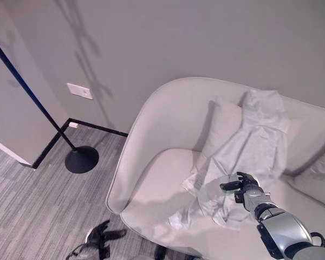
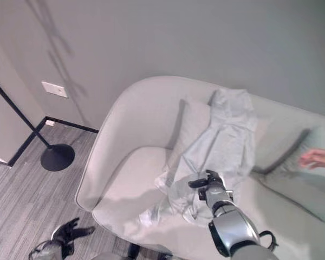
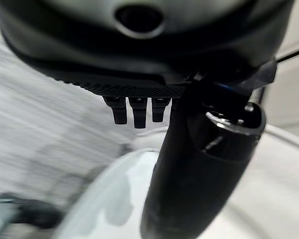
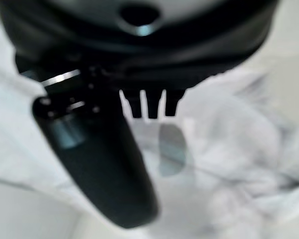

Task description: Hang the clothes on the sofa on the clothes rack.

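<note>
A pale grey garment (image 1: 254, 141) hangs from the backrest of a light curved sofa (image 1: 146, 179), over a cushion and down onto the seat in a crumpled heap. My right hand (image 1: 242, 189) hovers over the garment's lower folds, open, thumb standing out to the side. In the right wrist view the cloth (image 4: 239, 164) shows past the straight fingers (image 4: 149, 104), with nothing held. My left hand (image 1: 100, 238) hangs low in front of the sofa above the carpet, open and empty. The clothes rack's black pole (image 1: 27, 86) slants down to a round base (image 1: 82, 159) left of the sofa.
A person's hand (image 2: 318, 158) rests on a cushion (image 2: 303, 179) at the sofa's right end. Another cushion (image 1: 222, 127) leans under the garment. The grey wall with a socket plate (image 1: 79, 91) stands behind. Striped carpet (image 1: 32, 206) spreads between sofa and rack.
</note>
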Robot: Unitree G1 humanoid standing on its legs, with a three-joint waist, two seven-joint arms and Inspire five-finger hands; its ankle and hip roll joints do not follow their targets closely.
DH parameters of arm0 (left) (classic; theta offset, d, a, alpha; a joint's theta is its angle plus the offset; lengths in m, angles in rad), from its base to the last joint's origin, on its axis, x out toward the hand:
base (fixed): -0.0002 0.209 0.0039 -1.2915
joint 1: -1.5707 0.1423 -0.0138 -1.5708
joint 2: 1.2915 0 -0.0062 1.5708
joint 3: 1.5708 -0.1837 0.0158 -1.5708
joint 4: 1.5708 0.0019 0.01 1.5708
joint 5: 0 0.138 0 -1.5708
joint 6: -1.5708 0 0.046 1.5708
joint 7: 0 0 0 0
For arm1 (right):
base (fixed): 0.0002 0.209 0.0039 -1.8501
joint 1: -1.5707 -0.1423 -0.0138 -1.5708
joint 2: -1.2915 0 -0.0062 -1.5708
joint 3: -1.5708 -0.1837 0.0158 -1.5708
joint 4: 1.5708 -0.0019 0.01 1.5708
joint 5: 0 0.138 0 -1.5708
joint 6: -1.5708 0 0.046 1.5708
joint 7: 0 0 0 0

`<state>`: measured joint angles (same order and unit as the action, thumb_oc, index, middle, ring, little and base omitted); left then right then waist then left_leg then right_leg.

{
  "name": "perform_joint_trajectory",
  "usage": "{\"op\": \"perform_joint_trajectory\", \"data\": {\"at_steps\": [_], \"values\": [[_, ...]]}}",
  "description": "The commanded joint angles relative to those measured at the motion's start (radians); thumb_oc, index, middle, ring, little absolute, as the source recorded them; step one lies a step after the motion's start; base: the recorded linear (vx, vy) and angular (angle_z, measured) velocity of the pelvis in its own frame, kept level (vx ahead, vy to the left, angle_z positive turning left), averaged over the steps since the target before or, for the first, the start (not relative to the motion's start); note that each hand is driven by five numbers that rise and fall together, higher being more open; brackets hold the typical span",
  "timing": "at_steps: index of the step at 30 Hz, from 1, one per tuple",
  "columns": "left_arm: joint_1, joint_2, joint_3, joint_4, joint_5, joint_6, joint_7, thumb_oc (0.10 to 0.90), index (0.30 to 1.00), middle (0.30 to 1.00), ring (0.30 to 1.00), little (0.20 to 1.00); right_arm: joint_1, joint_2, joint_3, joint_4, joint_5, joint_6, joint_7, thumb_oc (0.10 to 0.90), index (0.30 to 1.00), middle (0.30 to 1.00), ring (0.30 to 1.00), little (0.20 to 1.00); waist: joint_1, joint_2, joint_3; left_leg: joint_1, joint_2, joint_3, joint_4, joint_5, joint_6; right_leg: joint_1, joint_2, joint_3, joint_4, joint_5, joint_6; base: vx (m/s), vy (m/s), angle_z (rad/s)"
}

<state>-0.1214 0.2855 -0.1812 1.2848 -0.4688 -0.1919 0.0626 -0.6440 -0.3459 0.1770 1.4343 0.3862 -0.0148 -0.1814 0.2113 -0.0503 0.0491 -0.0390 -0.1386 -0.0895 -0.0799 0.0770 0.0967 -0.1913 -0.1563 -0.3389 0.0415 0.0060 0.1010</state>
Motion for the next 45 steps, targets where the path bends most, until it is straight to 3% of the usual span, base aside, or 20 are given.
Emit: {"op": "perform_joint_trajectory", "data": {"at_steps": [1,2,3,4,12,20,21,26,32,35,45], "values": [[0.032,0.009,0.015,0.081,0.035,0.005,0.018,0.800,0.900,0.900,0.900,0.900,-0.068,-0.075,0.039,0.049,0.040,-0.030,-0.016,0.800,0.900,0.900,0.900,0.900,0.030,-0.030,0.030,-0.071,0.135,0.013,-0.001,-0.065,-0.124,0.152,0.028,0.009,-0.104,0.016,0.047,0.11,-0.067,0.28],[0.033,-0.005,0.003,0.095,0.050,0.008,0.012,0.800,0.900,0.900,0.900,0.900,-0.046,-0.058,0.037,0.070,0.042,-0.026,-0.006,0.800,0.900,0.900,0.900,0.900,0.036,-0.026,0.028,-0.077,0.140,0.003,-0.005,-0.058,-0.130,0.160,0.035,0.005,-0.115,0.010,0.042,0.09,-0.056,0.46],[0.039,-0.015,-0.008,0.105,0.058,0.011,0.008,0.800,0.900,0.900,0.900,0.900,-0.029,-0.047,0.026,0.095,0.056,-0.025,0.003,0.632,0.648,0.648,0.648,0.648,0.039,-0.023,0.024,-0.083,0.142,-0.008,-0.007,-0.054,-0.134,0.164,0.039,-0.002,-0.123,0.005,0.038,0.08,-0.053,0.18],[0.044,-0.022,-0.010,0.116,0.067,0.016,0.004,0.800,0.900,0.900,0.900,0.900,-0.012,-0.034,0.014,0.121,0.068,-0.021,0.011,0.400,0.300,0.300,0.300,0.300,0.046,-0.020,0.022,-0.088,0.143,-0.019,-0.007,-0.052,-0.136,0.167,0.042,-0.008,-0.128,-0.001,0.034,0.07,-0.048,0.11],[0.046,-0.040,-0.039,0.132,0.133,0.032,-0.004,0.800,0.900,0.900,0.900,0.900,0.129,0.048,-0.029,0.176,0.107,-0.013,0.031,0.400,0.300,0.300,0.300,0.300,0.074,0.011,0.010,-0.131,0.146,-0.097,-0.007,-0.036,-0.163,0.173,0.053,-0.075,-0.129,-0.046,0.015,0.04,-0.030,0.38],[0.043,-0.055,-0.039,0.141,0.151,0.025,0.015,0.800,0.900,0.900,0.900,0.900,0.192,0.077,-0.007,0.075,0.115,-0.044,0.029,0.400,0.300,0.300,0.300,0.300,0.051,0.012,-0.016,-0.131,0.149,-0.110,-0.007,-0.032,-0.169,0.185,0.054,-0.078,-0.129,-0.059,0.010,0.02,-0.004,0.08],[0.044,-0.061,-0.035,0.148,0.158,0.022,0.017,0.800,0.900,0.900,0.900,0.900,0.211,0.083,0.006,0.013,0.110,-0.058,0.033,0.800,0.900,0.900,0.900,0.900,0.037,0.008,-0.027,-0.125,0.152,-0.106,-0.007,-0.033,-0.169,0.190,0.055,-0.072,-0.129,-0.060,0.010,0.00,0.000,0.00],[0.059,-0.064,0.000,0.149,0.150,0.025,0.024,0.800,0.900,0.900,0.900,0.900,0.273,0.103,0.074,-0.266,0.037,-0.081,0.029,0.800,0.900,0.900,0.900,0.900,-0.010,0.001,-0.037,-0.106,0.159,-0.085,-0.007,-0.039,-0.165,0.197,0.056,-0.041,-0.129,-0.057,0.008,-0.01,-0.002,-0.09],[0.091,-0.078,0.079,0.097,0.136,0.022,0.049,0.800,0.900,0.900,0.900,0.900,0.460,0.051,0.225,-0.877,-0.286,-0.071,0.069,0.800,0.900,0.900,0.900,0.900,-0.079,0.001,-0.021,-0.076,0.172,-0.038,-0.007,-0.051,-0.159,0.198,0.056,0.008,-0.129,-0.050,0.005,-0.05,-0.001,-0.37],[0.090,-0.094,0.079,0.087,0.162,0.010,0.058,0.800,0.900,0.900,0.900,0.900,0.537,0.014,0.271,-1.012,-0.374,-0.100,0.114,0.800,0.900,0.900,0.900,0.900,-0.101,0.007,-0.009,-0.058,0.180,-0.018,-0.005,-0.058,-0.159,0.204,0.057,0.026,-0.129,-0.050,0.005,-0.05,-0.008,-0.40],[0.093,-0.120,0.053,0.094,0.189,0.014,0.062,0.800,0.900,0.900,0.900,0.900,0.484,-0.004,0.326,-1.034,-0.438,-0.110,0.116,0.800,0.900,0.900,0.900,0.900,-0.120,0.025,-0.017,-0.003,0.188,0.025,-0.006,-0.076,-0.158,0.234,0.055,0.057,-0.129,-0.054,0.006,0.00,0.020,-0.13]]}}
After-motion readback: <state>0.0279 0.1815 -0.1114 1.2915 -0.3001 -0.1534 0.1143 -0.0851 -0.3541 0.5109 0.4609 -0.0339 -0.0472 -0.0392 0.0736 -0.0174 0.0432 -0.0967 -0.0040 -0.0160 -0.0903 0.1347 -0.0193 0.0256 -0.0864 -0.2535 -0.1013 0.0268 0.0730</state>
